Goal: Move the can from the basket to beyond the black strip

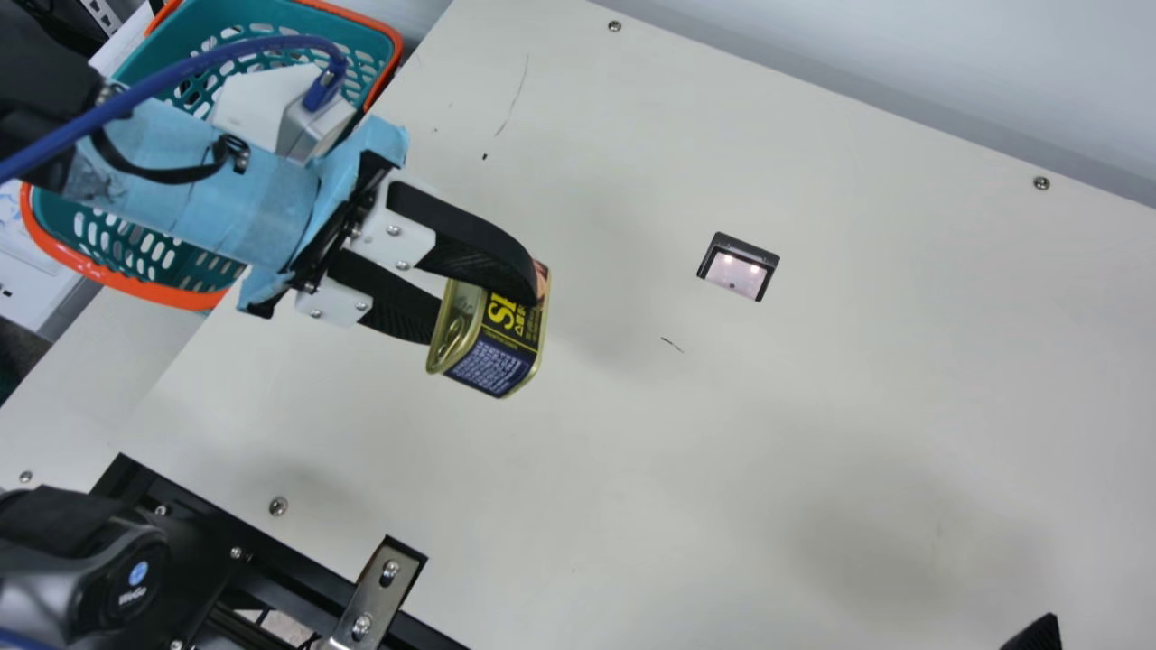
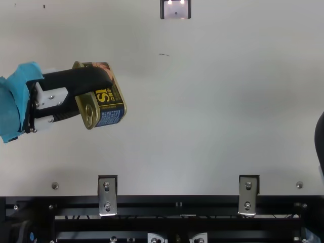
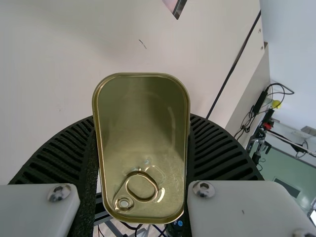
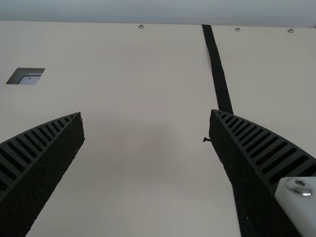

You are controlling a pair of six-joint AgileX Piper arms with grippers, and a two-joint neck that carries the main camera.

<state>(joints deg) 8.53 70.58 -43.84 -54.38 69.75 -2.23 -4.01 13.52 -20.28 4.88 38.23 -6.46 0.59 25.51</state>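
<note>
The can point(image 1: 495, 359) is clasped between both fingers of the left gripper point(image 1: 481, 311), at four o'clock from the basket point(image 1: 135, 285) in the main view. The right gripper point(image 2: 320, 144) is spread wide, with nothing held.

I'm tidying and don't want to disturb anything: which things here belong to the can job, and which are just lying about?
For the job:
- can
- left pincer, gripping it
- basket

Just there:
- black strip
- dark-framed window
- metal brackets
- screws
</note>
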